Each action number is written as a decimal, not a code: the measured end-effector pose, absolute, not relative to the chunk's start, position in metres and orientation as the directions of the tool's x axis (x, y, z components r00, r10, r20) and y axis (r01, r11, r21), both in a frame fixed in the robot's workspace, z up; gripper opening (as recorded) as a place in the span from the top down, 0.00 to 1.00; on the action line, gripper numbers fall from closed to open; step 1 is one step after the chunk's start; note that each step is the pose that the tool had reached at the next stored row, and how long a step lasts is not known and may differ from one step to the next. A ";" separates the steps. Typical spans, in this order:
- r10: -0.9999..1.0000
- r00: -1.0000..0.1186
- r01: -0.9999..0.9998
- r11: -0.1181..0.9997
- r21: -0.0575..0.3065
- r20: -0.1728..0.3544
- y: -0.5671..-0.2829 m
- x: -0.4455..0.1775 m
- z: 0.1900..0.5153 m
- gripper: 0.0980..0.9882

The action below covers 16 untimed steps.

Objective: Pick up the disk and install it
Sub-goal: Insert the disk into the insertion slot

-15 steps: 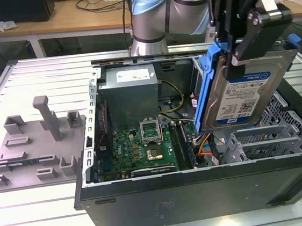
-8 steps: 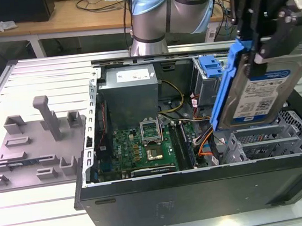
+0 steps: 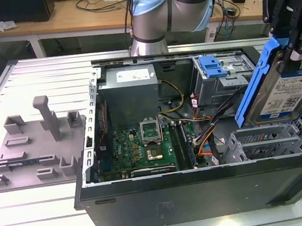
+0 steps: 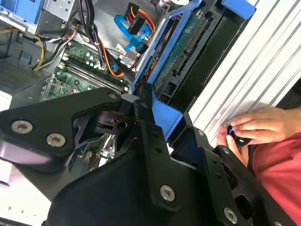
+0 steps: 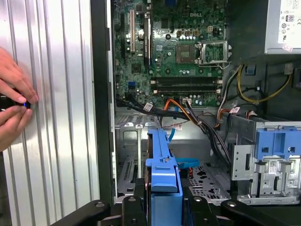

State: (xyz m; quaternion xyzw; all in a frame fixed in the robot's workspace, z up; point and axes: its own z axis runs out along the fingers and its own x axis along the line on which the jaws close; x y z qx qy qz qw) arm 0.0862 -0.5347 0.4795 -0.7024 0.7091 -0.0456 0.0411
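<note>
In the exterior view, the black gripper [image 3: 293,44] hangs at the exterior view's right, pinching the disk [image 3: 289,90] by its blue bracket [image 3: 255,80]. The disk is clear of the table and steeply tilted, with its label facing the camera. It is above the metal drive cage [image 3: 267,141] at that end of the open computer case [image 3: 203,194]. Inside the case are the green motherboard [image 3: 143,146], the grey power supply [image 3: 130,93] and a blue latch piece [image 3: 212,66] on the upper bay. A grey moulded fixture [image 3: 30,147] sits on the ridged metal table [image 3: 44,70] at the exterior view's left. The robot arm [image 3: 152,21] rises behind the case.

In the second wrist view, the gripper's [image 4: 167,117] black linkages stand in the foreground. Its fingers [image 4: 146,127] press against the bracket, and the disk's [image 4: 188,52] green circuit-board side shows. A person's hand [image 4: 256,127] rests on the ridged table beside the case, around a small dark object [image 4: 237,136] with a blue light.

In the first wrist view, the disk [image 5: 162,174] appears edge-on, clamped between the gripper's [image 5: 162,209] fingers. It is over the drive cage, with the motherboard [image 5: 183,52] beyond. The person's hand [image 5: 14,82] lies on the table outside the case.
</note>
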 end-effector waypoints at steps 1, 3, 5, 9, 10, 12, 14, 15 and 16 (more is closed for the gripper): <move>-1.000 -0.010 -0.992 0.009 -0.122 0.006 -0.535 0.086 0.479 0.70; -1.000 -0.010 -0.992 0.009 -0.122 0.006 -0.535 0.086 0.479 0.70; -1.000 -0.010 -0.992 0.009 -0.122 0.005 -0.535 0.086 0.479 0.70; -1.000 -0.010 -0.992 0.009 -0.123 0.005 -0.535 0.090 0.478 0.70; -1.000 -0.010 -0.992 0.009 -0.123 0.005 -0.535 0.090 0.477 0.70; -1.000 -0.009 -0.992 0.008 -0.123 0.005 -0.535 0.090 0.476 0.70; -1.000 -0.008 -0.992 0.007 -0.123 0.005 -0.535 0.090 0.474 0.70; -1.000 -0.006 -0.992 0.006 -0.124 0.005 -0.535 0.090 0.473 0.70; -1.000 -0.006 -0.992 0.005 -0.124 0.006 -0.535 0.090 0.472 0.70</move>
